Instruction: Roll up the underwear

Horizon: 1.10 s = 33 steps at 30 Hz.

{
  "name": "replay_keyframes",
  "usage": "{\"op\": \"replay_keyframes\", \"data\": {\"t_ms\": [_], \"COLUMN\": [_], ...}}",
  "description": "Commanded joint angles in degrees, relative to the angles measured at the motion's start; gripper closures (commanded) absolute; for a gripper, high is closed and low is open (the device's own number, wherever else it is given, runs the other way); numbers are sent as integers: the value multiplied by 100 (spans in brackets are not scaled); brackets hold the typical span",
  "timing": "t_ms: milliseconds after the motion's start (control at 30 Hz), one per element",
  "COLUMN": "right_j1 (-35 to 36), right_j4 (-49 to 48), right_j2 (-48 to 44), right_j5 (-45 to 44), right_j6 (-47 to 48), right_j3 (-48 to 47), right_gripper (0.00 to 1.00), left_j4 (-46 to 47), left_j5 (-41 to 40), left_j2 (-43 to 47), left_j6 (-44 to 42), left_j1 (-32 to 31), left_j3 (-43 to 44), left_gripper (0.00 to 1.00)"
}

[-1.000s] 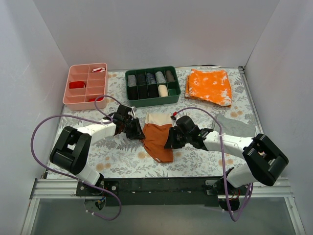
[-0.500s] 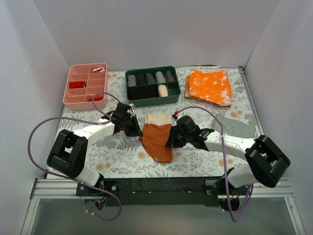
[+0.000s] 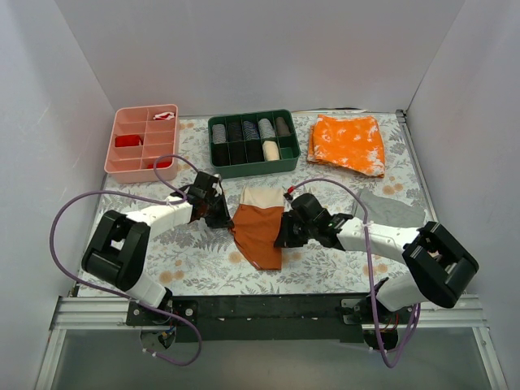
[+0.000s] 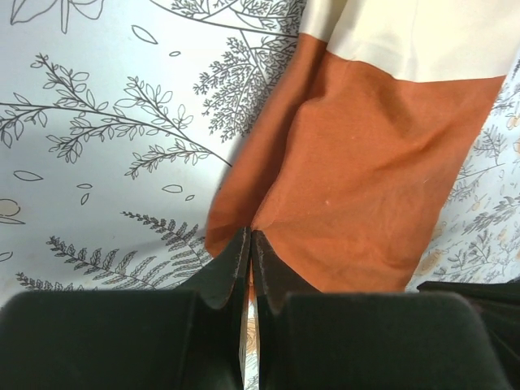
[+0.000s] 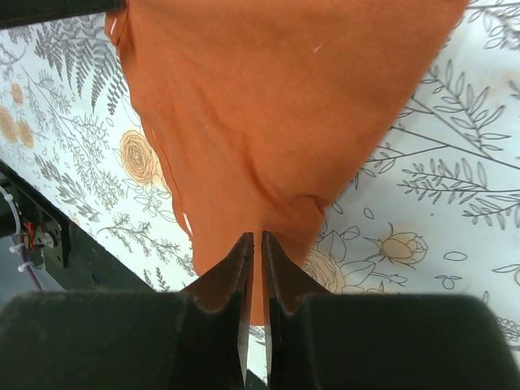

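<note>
Since a second ago the left gripper [image 4: 250,244] has clamped onto the underwear [image 3: 258,231] at its fingertips (rust face up); the right gripper [image 5: 257,244] pinches the opposite edge.

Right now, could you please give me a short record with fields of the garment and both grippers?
garment: rust-brown and cream cloth underwear on the floral-print table
left gripper: shut on the underwear's left edge
right gripper: shut on its right edge
also present: dark green plastic divided tray, pink plastic divided tray, bright orange speckled cloth, grey cloth
</note>
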<state>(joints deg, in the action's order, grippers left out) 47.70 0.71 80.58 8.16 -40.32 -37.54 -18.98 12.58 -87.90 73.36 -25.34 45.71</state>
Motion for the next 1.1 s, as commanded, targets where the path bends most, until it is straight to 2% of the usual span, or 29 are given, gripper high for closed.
{"op": "replay_keyframes", "data": {"t_ms": [0, 167, 433, 667, 900, 1067], "right_j1": [178, 512, 644, 644, 644, 644], "right_j4": [-1, -18, -124, 930, 1562, 2161], "right_j2": [160, 29, 169, 591, -41, -726], "right_j5": [186, 221, 309, -78, -166, -8], "right_j6": [85, 15, -73, 15, 216, 516], "right_j3": [-192, 0, 194, 97, 493, 502], "right_gripper": [85, 85, 86, 90, 90, 89], "left_j4": [61, 53, 44, -114, -167, -202], "left_j5": [-142, -115, -133, -124, 166, 17], "left_j2": [-96, -157, -228, -53, 580, 1204], "left_j6": [-6, -6, 20, 38, 582, 1144], "left_j1": [-15, -15, -15, -23, -76, -593], "left_j3": [60, 43, 25, -18, -492, -879], "left_gripper": [100, 100, 100, 100, 100, 100]}}
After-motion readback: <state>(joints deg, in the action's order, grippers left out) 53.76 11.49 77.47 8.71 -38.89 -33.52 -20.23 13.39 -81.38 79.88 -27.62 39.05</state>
